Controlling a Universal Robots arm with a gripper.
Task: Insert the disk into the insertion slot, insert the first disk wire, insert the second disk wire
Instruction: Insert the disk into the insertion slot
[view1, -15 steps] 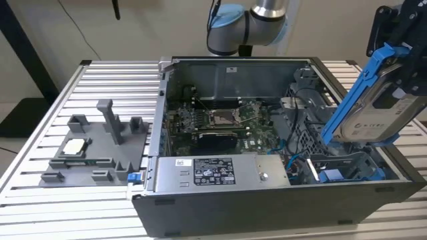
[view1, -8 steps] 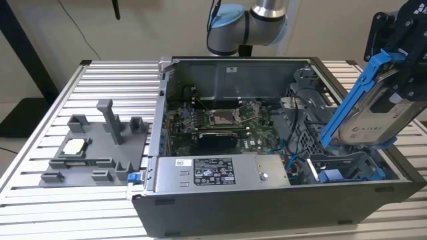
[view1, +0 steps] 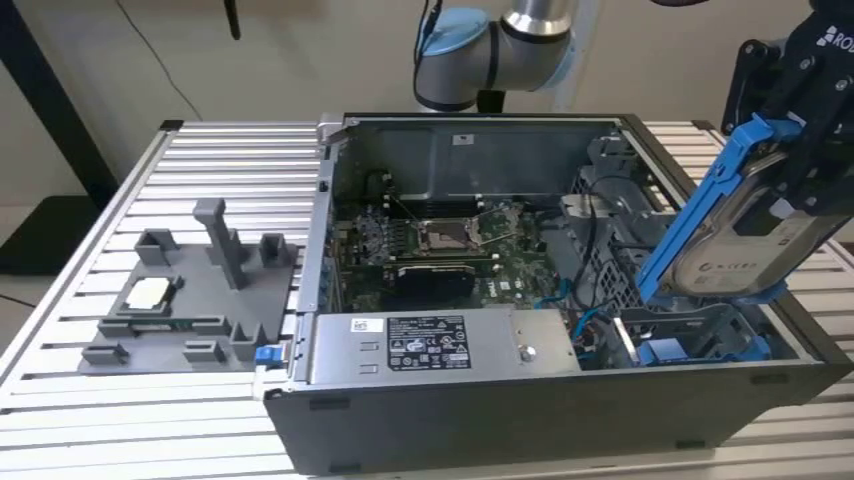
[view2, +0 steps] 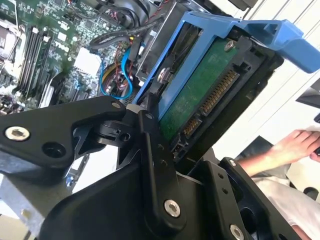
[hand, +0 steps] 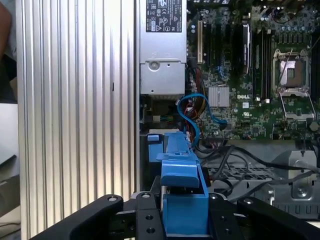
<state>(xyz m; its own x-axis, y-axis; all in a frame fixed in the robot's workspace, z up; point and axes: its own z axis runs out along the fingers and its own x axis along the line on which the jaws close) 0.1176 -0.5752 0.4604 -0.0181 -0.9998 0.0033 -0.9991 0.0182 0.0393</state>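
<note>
The gripper (hand: 184, 205) clasps the tilted disk (view1: 731, 255), seemingly above the insertion slot (view1: 687, 335).

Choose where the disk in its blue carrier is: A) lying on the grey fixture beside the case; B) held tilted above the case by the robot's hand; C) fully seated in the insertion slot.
B: the hand grips the disk, tilted above the open case.

disk (view1: 741, 255) silver-grey, blue frame | hand (hand: 184, 212) black | table (hand: 75, 100) ribbed silver | motherboard (hand: 250, 115) green | cables (hand: 192, 112) blue
</note>
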